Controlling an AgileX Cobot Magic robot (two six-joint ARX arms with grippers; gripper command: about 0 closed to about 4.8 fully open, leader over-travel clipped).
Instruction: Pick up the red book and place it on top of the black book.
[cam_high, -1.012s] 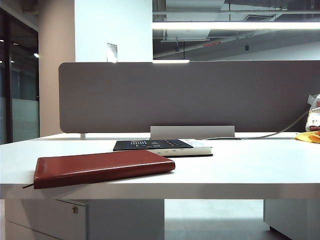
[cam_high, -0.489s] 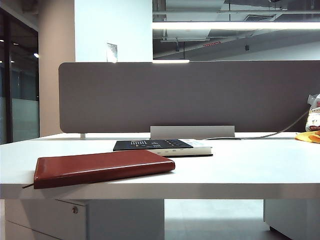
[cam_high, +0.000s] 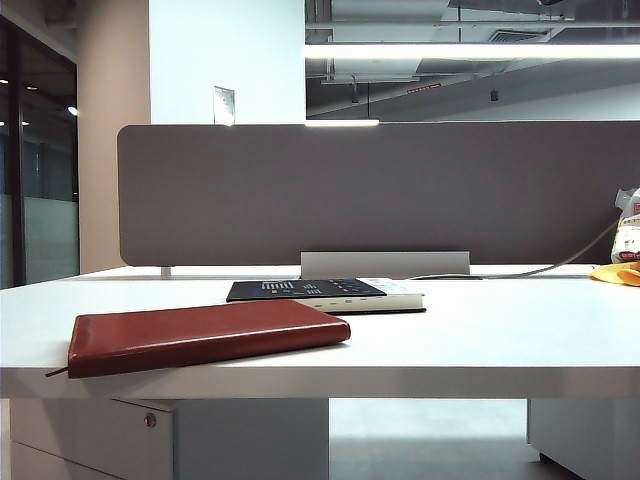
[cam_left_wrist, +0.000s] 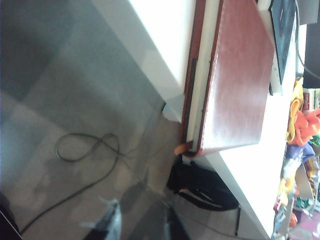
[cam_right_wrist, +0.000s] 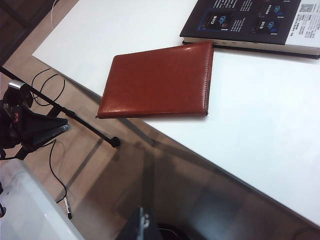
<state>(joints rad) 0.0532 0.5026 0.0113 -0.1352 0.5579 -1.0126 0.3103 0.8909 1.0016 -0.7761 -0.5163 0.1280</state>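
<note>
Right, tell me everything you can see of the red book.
The red book is a thin, closed notebook with a plain, glossy reddish-brown, leather-like cover, stitched edges and rounded corners. It lies flat on the white table, one end overhanging the near edge, close beside the black book. A ribbon end pokes out at its corner. Nothing grips it; the left gripper shows near it.

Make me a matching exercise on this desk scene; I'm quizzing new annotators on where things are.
Things:
1. red book
2. black book
3. grey divider panel
4. left tool

Places or states:
A. upright along the table's far side
B. off the table, over the floor
C. corner sticking out past the table's near edge
D. flat on the table behind the red one

Pairs: 1-C, 2-D, 3-A, 4-B
</note>
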